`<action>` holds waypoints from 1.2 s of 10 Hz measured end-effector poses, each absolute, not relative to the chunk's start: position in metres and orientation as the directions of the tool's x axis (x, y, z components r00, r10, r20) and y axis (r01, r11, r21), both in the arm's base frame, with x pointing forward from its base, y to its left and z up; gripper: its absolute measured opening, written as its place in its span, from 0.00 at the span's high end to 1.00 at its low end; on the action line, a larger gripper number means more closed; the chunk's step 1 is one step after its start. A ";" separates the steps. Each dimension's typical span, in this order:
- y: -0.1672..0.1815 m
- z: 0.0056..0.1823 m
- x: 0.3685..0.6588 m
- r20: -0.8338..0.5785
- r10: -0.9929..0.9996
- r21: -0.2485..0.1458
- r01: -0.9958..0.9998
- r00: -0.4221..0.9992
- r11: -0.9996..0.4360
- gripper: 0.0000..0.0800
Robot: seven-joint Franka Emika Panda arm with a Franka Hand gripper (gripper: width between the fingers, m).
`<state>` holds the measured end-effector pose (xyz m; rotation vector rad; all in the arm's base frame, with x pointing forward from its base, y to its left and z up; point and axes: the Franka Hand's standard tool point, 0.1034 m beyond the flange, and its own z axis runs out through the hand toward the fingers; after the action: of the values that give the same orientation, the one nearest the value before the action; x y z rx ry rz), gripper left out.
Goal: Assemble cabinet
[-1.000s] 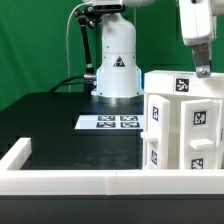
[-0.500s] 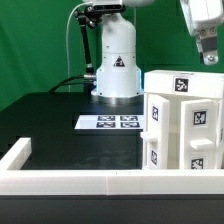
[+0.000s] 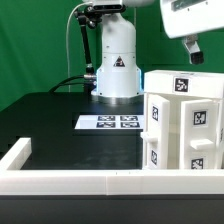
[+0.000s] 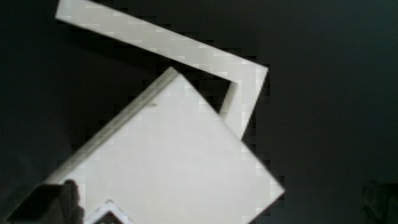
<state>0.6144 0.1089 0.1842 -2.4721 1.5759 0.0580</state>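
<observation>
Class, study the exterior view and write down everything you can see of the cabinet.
The cabinet is a matte white boxy unit, with two handled doors ajar, at the exterior view's right, cut off by the picture's edge. Black-and-white square tags sit on its top and front faces. It stands upright on the black table, just behind the low white border frame, beside the marker board. The gripper hangs above it, not touching.
</observation>
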 end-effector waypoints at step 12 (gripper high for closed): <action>0.112 0.182 0.629 0.040 0.137 -0.084 0.139 0.990 -0.987 0.00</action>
<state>0.6292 0.1124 0.1817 -3.0475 -0.2117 -0.0526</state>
